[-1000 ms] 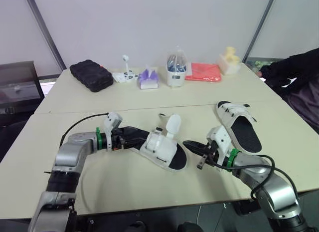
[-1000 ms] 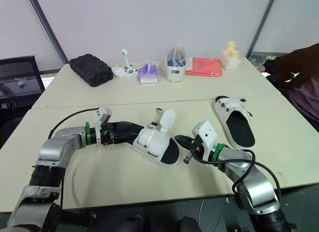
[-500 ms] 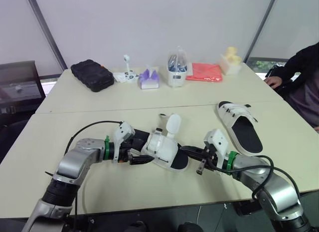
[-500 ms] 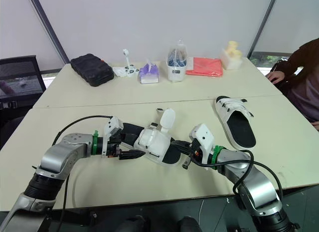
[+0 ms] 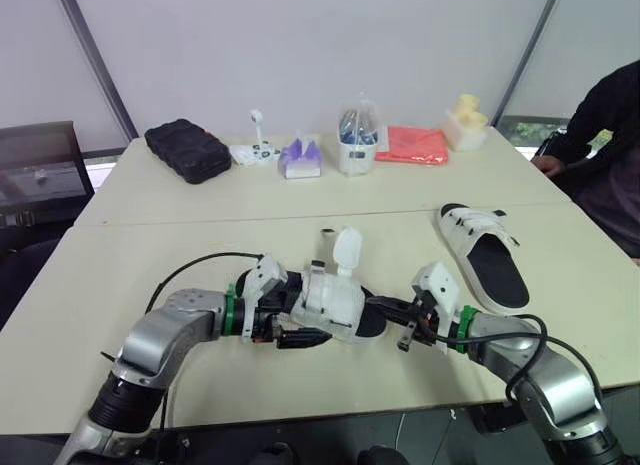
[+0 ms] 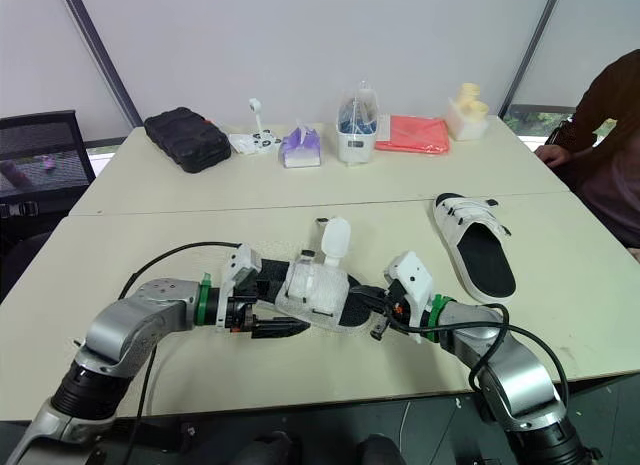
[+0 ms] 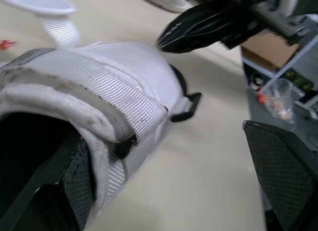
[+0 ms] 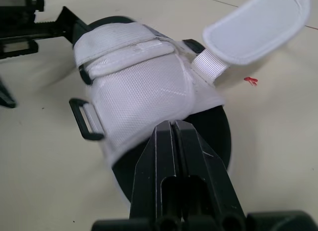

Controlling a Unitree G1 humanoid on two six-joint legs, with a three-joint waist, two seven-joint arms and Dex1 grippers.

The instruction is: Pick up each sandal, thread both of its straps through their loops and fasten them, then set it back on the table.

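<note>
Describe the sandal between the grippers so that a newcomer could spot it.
On the near table, between the left gripper and the right gripper, is a white sandal. Unlike the second sandal farther right, one strap stands upright, unfastened.

Two white sandals are counted on the desk (image 5: pixel 140 255), a middle sandal (image 5: pixel 335 297) and a right-hand sandal (image 5: pixel 487 257). Two grippers are counted beside the first of these, the left gripper (image 5: pixel 298 325) and the right gripper (image 5: pixel 383 307). Along the far edge six single things are counted: one black padded case (image 5: pixel 185 151), one small white stand (image 5: pixel 257 147), one purple-and-white pack (image 5: pixel 298 158), one clear container (image 5: pixel 357 143), one red folded cloth (image 5: pixel 411 145) and one pale yellow object (image 5: pixel 463 123). One person (image 5: pixel 612 125) is counted at the right side.
</note>
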